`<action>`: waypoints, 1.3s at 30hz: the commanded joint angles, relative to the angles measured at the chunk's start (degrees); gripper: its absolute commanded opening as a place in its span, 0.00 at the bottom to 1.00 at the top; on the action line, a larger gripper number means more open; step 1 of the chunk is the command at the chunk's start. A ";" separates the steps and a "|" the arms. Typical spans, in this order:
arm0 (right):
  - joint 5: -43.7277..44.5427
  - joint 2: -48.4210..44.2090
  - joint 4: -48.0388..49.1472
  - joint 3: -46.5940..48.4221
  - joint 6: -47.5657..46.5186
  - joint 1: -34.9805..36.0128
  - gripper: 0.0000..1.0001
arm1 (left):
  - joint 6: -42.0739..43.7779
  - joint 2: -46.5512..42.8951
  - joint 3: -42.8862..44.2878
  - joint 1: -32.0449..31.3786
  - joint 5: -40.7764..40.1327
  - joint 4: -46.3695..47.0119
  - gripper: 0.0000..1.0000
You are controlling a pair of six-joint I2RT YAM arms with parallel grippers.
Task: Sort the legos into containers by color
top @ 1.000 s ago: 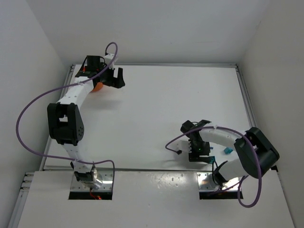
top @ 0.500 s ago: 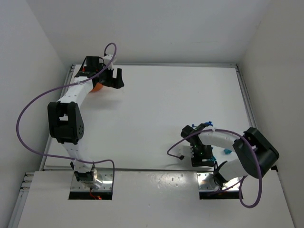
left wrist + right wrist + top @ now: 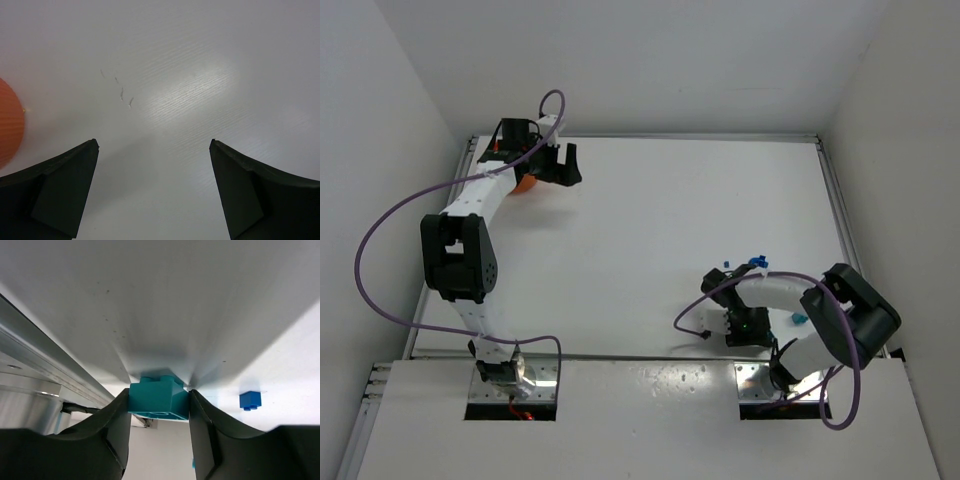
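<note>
Since a second ago, the right arm has folded tighter toward the near right corner of the bench, and its pincer has narrowed. A teal brick now sits squarely between the two fingers of the right pincer. Both fingers touch its sides, and its wider span runs from one finger to the other. The brick appears to rest on the bench, close to the metal rail at the near edge. A small blue brick lies apart, just to one side.

The only container in view, an orange bowl, lies far across the bench at the far left. The left pincer hovers beside the bowl, spread wide and empty. The left arm reaches out long and has not moved. The right arm is much the nearer to the brick and probably lifts it next.
</note>
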 commanded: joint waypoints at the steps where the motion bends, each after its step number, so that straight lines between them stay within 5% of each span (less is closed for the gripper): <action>1: -0.04 0.09 1.48 2.57 1.18 0.48 0.25 | -1.07 0.22 1.64 0.55 1.46 2.55 1.00; 4: -3.01 0.09 0.95 7.74 2.41 0.48 0.10 | -1.07 -0.39 1.64 0.55 1.99 2.55 1.00; 10: -12.06 1.49 -0.72 24.88 6.71 -0.66 0.03 | -2.20 -1.62 0.41 1.17 9.54 3.08 1.00; 15: -20.23 1.49 2.96 34.21 11.64 -1.19 0.00 | -13.44 -1.62 -3.80 5.90 26.74 8.51 1.00; 20: -24.73 -0.35 13.76 35.89 17.60 -1.72 0.00 | -33.02 -2.32 -12.92 8.02 37.04 24.39 1.00; 23: -25.78 -0.35 21.74 37.81 21.99 -1.72 0.00 | -37.09 -3.64 -15.23 5.40 38.89 26.89 1.00; 28: -29.82 2.80 36.69 40.80 29.21 -2.24 0.00 | -40.35 -3.12 -16.37 0.82 44.43 26.89 1.00; 39: -34.14 9.05 52.71 46.26 38.01 -2.24 0.00 | -42.47 -1.36 -14.63 -1.73 51.38 24.52 0.91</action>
